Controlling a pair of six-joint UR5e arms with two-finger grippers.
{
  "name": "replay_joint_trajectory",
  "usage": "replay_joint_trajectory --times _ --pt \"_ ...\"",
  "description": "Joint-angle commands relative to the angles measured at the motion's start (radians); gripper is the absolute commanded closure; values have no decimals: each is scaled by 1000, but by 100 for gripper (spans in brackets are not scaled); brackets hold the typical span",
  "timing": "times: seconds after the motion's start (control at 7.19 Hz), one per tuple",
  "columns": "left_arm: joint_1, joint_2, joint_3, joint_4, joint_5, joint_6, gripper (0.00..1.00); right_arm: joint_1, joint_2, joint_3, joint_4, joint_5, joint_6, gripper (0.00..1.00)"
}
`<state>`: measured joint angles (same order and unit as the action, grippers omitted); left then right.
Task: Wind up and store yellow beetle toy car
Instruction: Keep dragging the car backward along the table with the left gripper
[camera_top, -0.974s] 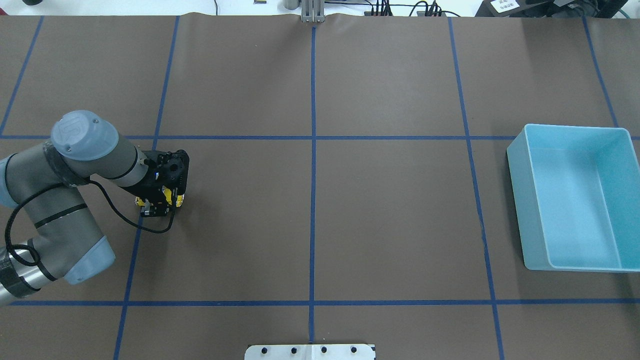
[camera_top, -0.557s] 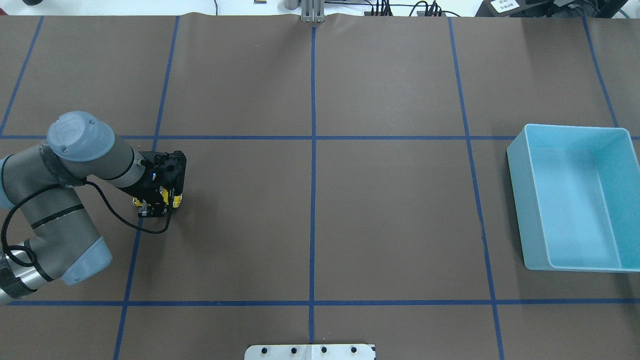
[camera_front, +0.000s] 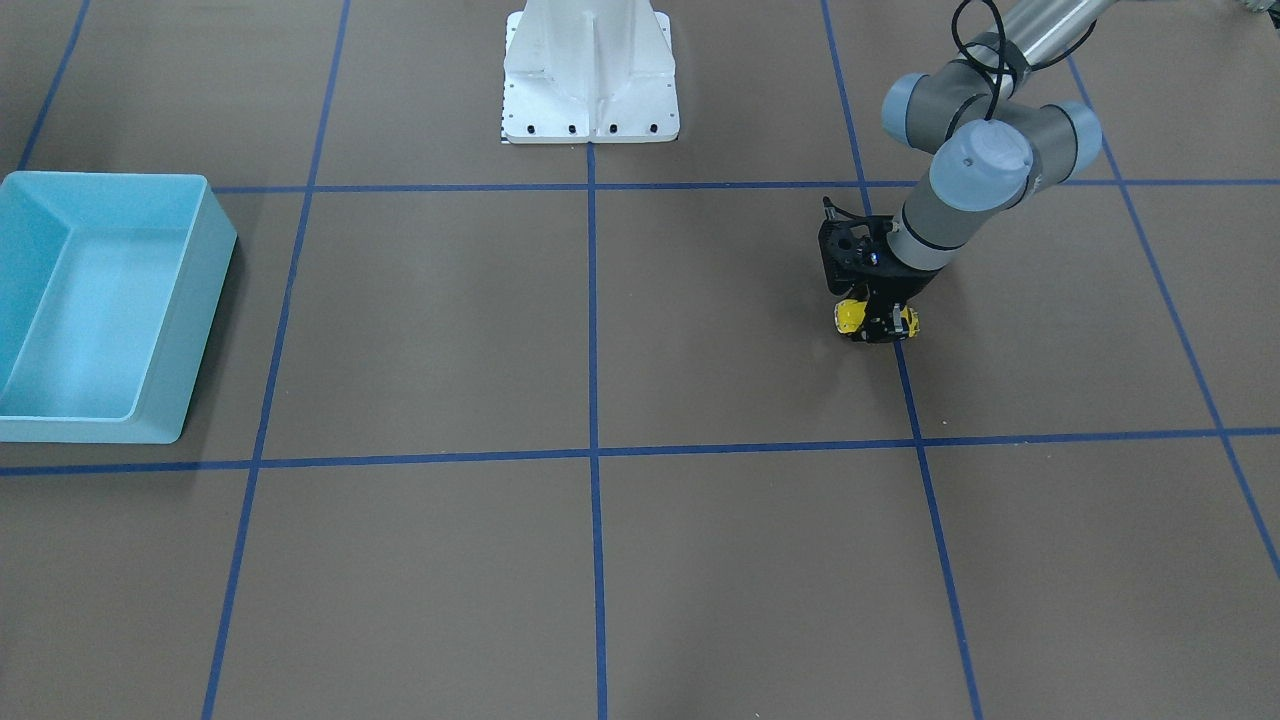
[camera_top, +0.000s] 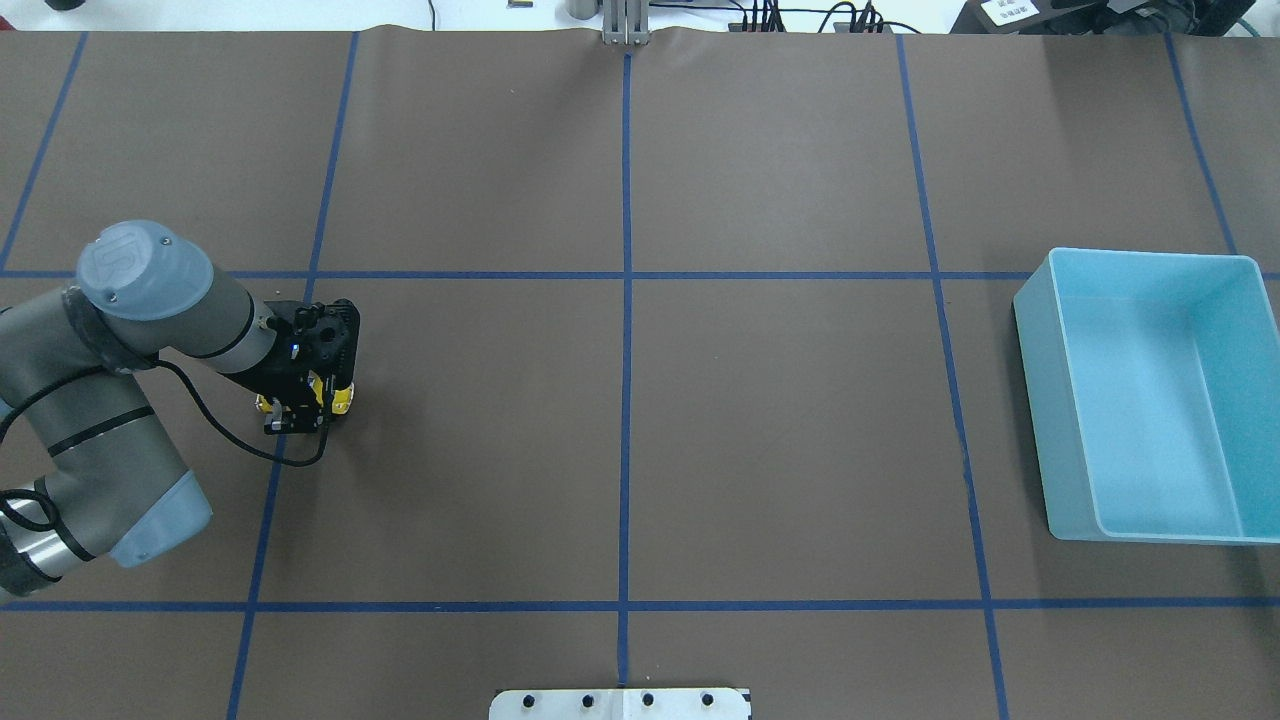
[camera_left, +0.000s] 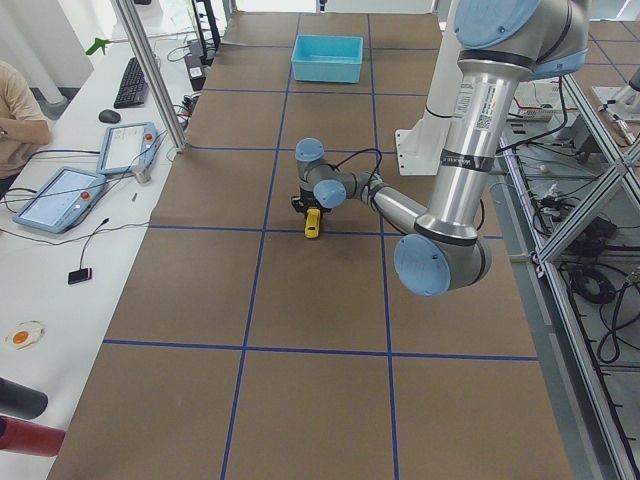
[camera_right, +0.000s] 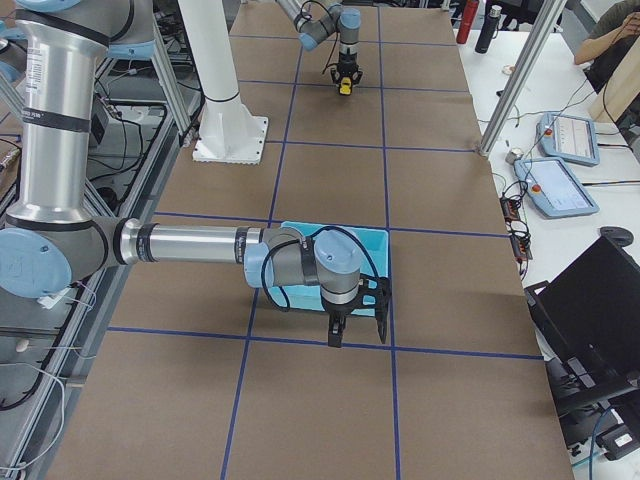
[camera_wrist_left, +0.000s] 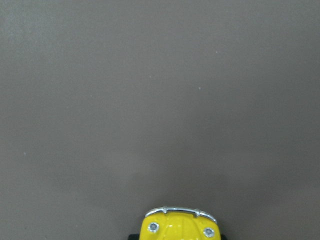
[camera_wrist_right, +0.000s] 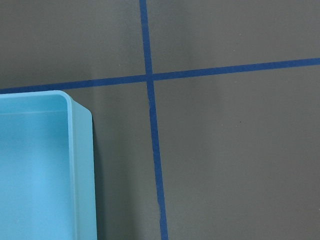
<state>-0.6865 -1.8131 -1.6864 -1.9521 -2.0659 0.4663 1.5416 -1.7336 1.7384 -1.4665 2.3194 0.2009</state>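
The yellow beetle toy car (camera_top: 343, 397) stands on the brown table, far on the left side. My left gripper (camera_top: 300, 405) points down over it and is shut on its body; yellow ends stick out on both sides of the fingers. The front-facing view shows the car (camera_front: 850, 318) under the left gripper (camera_front: 880, 325). The left wrist view shows the car's nose and silver bumper (camera_wrist_left: 180, 227) at the bottom edge. My right gripper (camera_right: 357, 325) shows clearly only in the exterior right view, next to the bin; I cannot tell whether it is open or shut.
A light blue open bin (camera_top: 1035, 400) stands at the table's right side and looks empty; it also shows in the front-facing view (camera_front: 205, 300) and the right wrist view (camera_wrist_right: 82, 170). Blue tape lines (camera_top: 626, 400) grid the brown table. The white robot base (camera_front: 590, 80) stands at the near edge.
My left gripper has slid to the left over the table with the car held in it, and the arm has drawn back with it. The bin has not moved.
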Motion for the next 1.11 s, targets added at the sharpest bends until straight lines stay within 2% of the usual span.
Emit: replay_joint_trajectory --times 0.0,0.7,0.83,0.97 --pt "-4 11 2 -13 -3 0 75 0 0 0 1 0 0 0" --pt "-22 21 14 -34 -36 26 75 0 2 0 0 0 0 0" --pt "-27 35 14 -40 -37 26 68 0 2 0 0 0 0 0" --pt "-45 41 11 -51 -39 26 1 0 0 0 1 0 0 0"
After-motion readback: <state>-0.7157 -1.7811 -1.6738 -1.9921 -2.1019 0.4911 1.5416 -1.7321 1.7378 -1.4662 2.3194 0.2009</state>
